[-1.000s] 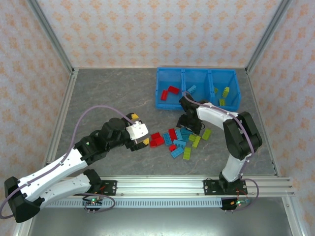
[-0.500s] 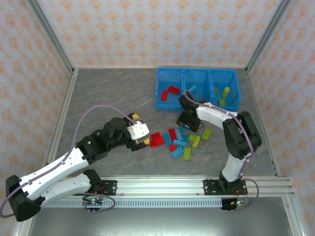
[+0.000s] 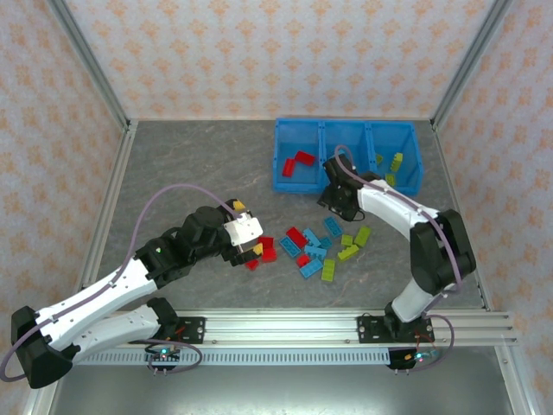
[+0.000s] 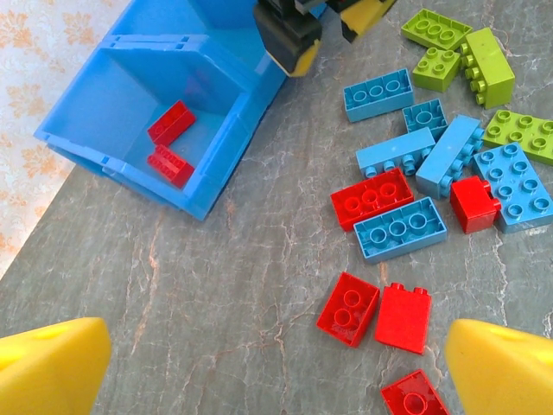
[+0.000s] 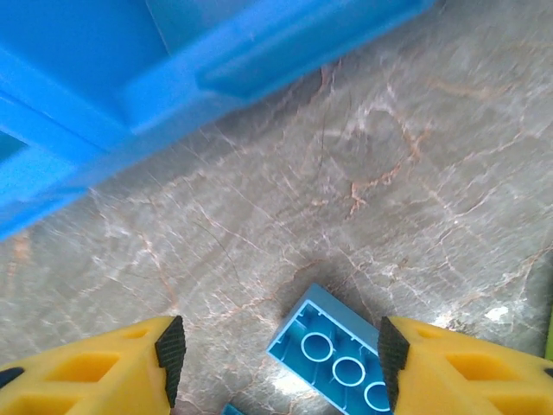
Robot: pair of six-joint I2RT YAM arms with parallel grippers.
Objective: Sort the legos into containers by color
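The long blue bin [image 3: 346, 124] stands at the back. Its left compartment holds two red legos [image 3: 298, 162], and yellow-green ones [image 3: 395, 164] lie in the right one. A loose pile of red, light blue and yellow-green legos [image 3: 324, 251] lies on the table in front. My left gripper [image 3: 252, 251] is open at the pile's left end, and its wide-spread fingers [image 4: 52, 363] are high above the table. My right gripper [image 5: 281, 359] is open, low by the bin's front wall [image 5: 259, 60]. An upside-down light blue brick [image 5: 341, 359] lies between its pads, nearer the right one.
The table is grey marbled stone [image 3: 199, 164] with bare room to the left of the bin. Metal frame posts and patterned walls enclose it. A rail [image 3: 346, 324] runs along the near edge. The right arm [image 3: 406, 216] arches over the pile's right side.
The right gripper has moved from over the pile up toward the bin's front wall. The left gripper has stayed in place, and several bricks in the pile have shifted.
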